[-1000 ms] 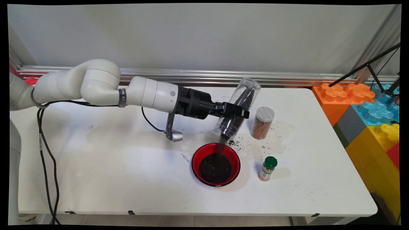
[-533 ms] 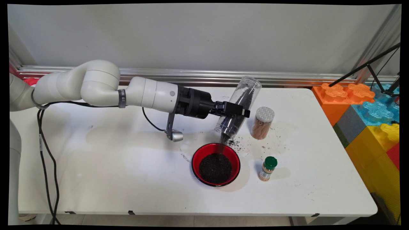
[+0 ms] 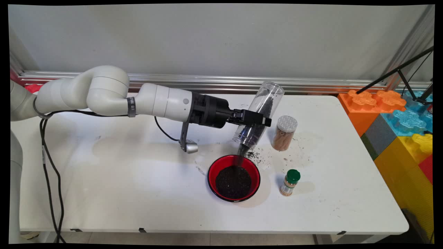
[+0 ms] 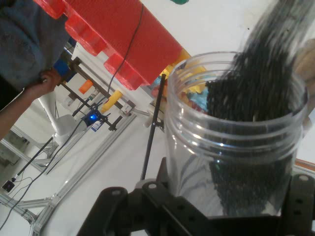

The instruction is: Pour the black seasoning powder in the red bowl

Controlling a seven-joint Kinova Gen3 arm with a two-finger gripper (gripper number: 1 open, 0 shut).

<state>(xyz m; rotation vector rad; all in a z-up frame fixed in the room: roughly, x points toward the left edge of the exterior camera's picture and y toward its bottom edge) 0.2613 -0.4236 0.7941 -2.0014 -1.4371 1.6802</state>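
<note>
My gripper (image 3: 254,120) is shut on a clear plastic jar (image 3: 259,114) tipped mouth-down over the table. Black grains (image 3: 240,152) stream from its mouth into a red bowl (image 3: 234,177) just below, which holds a dark pile of the same grains. Some grains lie scattered on the table right of the bowl's far rim. In the hand view the clear jar (image 4: 236,137) fills the right side, its threaded mouth pointing up in the picture, with black grains (image 4: 251,103) sliding out. My gripper (image 4: 216,216) clamps its body at the bottom edge.
A jar with a white lattice lid (image 3: 284,133) holding brown sticks stands just right of the tipped jar. A small spice bottle with a green cap (image 3: 290,182) stands right of the bowl. Large coloured blocks (image 3: 398,121) border the table's right end.
The jar has tilted slightly steeper and risen a little; grains inside have slid toward the mouth and keep pouring into the bowl.
</note>
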